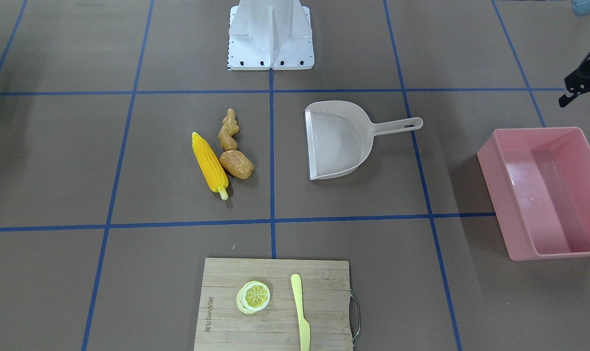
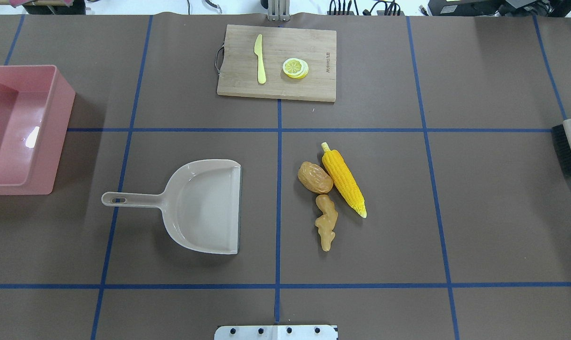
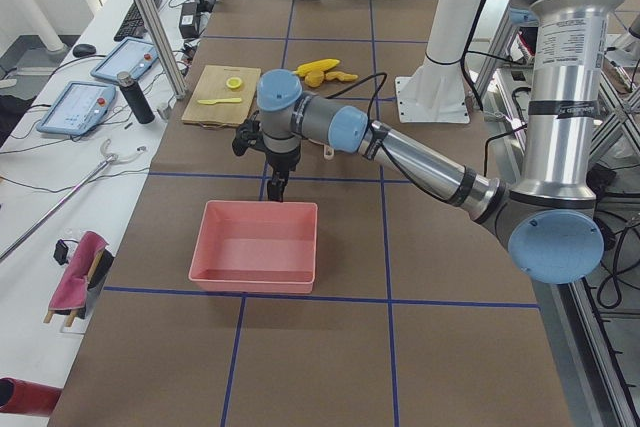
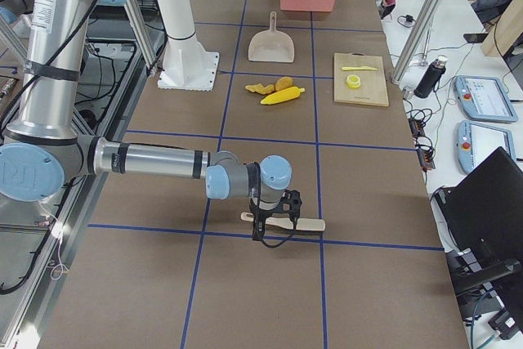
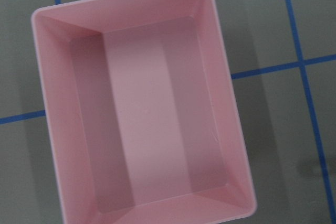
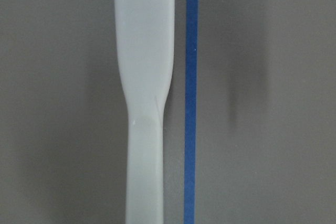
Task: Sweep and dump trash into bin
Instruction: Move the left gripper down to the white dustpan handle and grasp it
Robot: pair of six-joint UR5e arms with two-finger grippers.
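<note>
The yellow corn cob [image 2: 343, 179], brown potato [image 2: 314, 177] and tan ginger root [image 2: 326, 222] lie together on the table, right of the beige dustpan [image 2: 203, 203]. The pink bin [image 2: 59, 132] stands at the far left and looks empty in the left wrist view [image 5: 142, 119]. My left gripper [image 3: 275, 187] hangs above the bin's far edge; it is open. My right gripper [image 4: 261, 230] is over the handle of a hand brush [image 2: 568, 151], which fills the right wrist view [image 6: 143, 77]; its fingers are hidden.
A wooden cutting board [image 2: 314, 47] at the far side holds a lemon slice [image 2: 295, 67] and a yellow-green knife [image 2: 260, 59]. The dustpan's open mouth faces the trash. Blue tape lines cross the brown table. The robot's base plate [image 2: 276, 332] is at the near edge.
</note>
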